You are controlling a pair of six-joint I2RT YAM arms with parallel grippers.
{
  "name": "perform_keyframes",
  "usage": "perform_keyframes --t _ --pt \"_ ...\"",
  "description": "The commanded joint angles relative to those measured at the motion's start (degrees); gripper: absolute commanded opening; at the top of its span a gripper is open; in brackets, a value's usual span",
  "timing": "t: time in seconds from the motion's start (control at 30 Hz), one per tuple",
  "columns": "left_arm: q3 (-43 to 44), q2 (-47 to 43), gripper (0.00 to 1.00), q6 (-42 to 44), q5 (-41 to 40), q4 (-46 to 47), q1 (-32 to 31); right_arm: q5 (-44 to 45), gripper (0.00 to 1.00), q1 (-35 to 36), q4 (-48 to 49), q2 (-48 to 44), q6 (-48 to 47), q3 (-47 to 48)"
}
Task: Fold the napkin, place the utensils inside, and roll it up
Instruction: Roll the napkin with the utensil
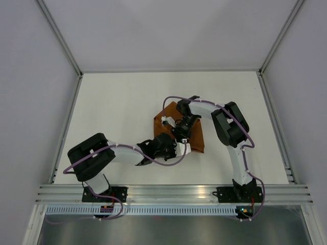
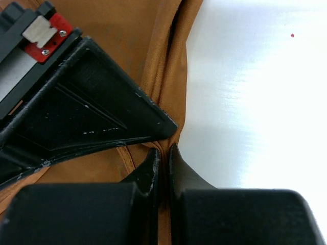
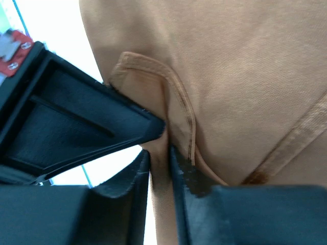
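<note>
**Napkin and both hands, three views.** The napkin (image 1: 198,140), a rust-orange cloth, lies bunched and partly folded on the white tabletop (image 1: 117,102). It sits directly under both of my hands and spreads from them toward the far side and to my right. My left hand (image 1: 183,149) meets the cloth at its near edge. My right hand (image 1: 181,133) is over its middle, just beyond the left hand.

**Left wrist view.** The napkin (image 2: 153,46) fills the area ahead and to the left of my left hand (image 2: 164,153). The two fingers of this hand are drawn almost together, with a thin ridge of the cloth's edge pinched between their tips. Bare tabletop (image 2: 255,102) lies to the right of them.

**Right wrist view.** The napkin (image 3: 245,76) covers nearly everything ahead and to the right of my right hand (image 3: 159,153). This hand is opening around a raised fold of the fabric, which shows as an orange strip between the two fingers. A stitched hem (image 3: 186,112) curls over just ahead of the fingertips. A second hem line runs diagonally at the lower right.
</note>
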Motion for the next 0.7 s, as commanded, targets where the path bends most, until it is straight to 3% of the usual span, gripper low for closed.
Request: perform_keyframes --t 0.0,0.27,0.67 --pt "1.6 1.3 0.02 -4.4 6.6 -4.8 3.1 10.0 0.31 0.1 8.0 -0.1 -4.1 -2.5" --pt "6.8 4.0 0.02 -6.9 17.3 -11.3 7.3 8.3 0.43 -2.3 10.1 -5.6 -0.4 -2.6" --pt "16.1 11.5 0.02 -10.9 32.7 -20.3 14.7 3.5 0.5 -10.5 17.5 -12.4 6.3 -5.2"
